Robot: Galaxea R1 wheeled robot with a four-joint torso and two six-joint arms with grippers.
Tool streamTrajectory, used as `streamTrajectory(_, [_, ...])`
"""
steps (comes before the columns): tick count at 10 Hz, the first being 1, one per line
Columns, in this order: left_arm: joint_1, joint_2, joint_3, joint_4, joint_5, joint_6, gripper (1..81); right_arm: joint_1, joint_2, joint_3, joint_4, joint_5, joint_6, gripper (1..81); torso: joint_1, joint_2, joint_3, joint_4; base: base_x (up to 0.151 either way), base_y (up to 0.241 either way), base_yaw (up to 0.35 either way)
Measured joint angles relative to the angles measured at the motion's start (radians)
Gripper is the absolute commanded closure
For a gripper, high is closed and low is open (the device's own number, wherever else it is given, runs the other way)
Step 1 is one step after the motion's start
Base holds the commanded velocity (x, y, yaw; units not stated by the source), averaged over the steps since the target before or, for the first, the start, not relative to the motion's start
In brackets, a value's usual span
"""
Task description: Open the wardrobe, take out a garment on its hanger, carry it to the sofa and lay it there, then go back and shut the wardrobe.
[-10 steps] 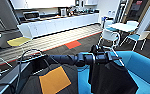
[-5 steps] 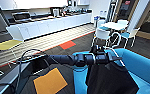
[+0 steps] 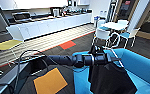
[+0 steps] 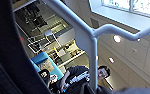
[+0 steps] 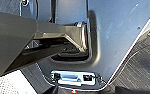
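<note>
My left arm reaches in from the left of the head view. Its gripper (image 3: 101, 59) is shut on the white hanger (image 3: 116, 58). The black garment (image 3: 109, 78) hangs from the hanger, in front of and partly over the bright blue sofa (image 3: 143, 66) at the lower right. In the left wrist view the hanger (image 4: 92, 47) shows close up as a white bar with a branching arm, and the garment (image 4: 6, 52) is the dark mass beside it. The right wrist view looks down on my own grey base (image 5: 116, 30) and dark carpet.
A long white kitchen counter (image 3: 53, 25) runs along the back. A white table with white chairs (image 3: 113, 26) stands just beyond the sofa. A yellow chair (image 3: 7, 44) is at the left. Orange (image 3: 49, 81) and red (image 3: 67, 45) carpet tiles mark the floor. A person (image 4: 76, 77) sits below.
The whole head view has shifted as I turn and drive. The table and chairs slid left, and the blue sofa now takes up more of the lower right. The garment stays held.
</note>
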Motion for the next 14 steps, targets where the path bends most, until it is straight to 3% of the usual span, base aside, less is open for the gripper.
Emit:
streamTrajectory(5, [0.026,0.030,-0.041,0.009,0.008,0.000,81.1,0.000,0.000,0.000,0.000,0.000,0.000,1.0,0.000,0.000,0.000,0.000,0.000,0.000,0.000])
streamTrajectory(14, [0.050,0.076,-0.077,0.014,0.040,0.000,81.1,0.000,0.000,0.000,0.000,0.002,0.000,1.0,-0.001,0.000,0.000,0.000,0.098,0.000,0.000])
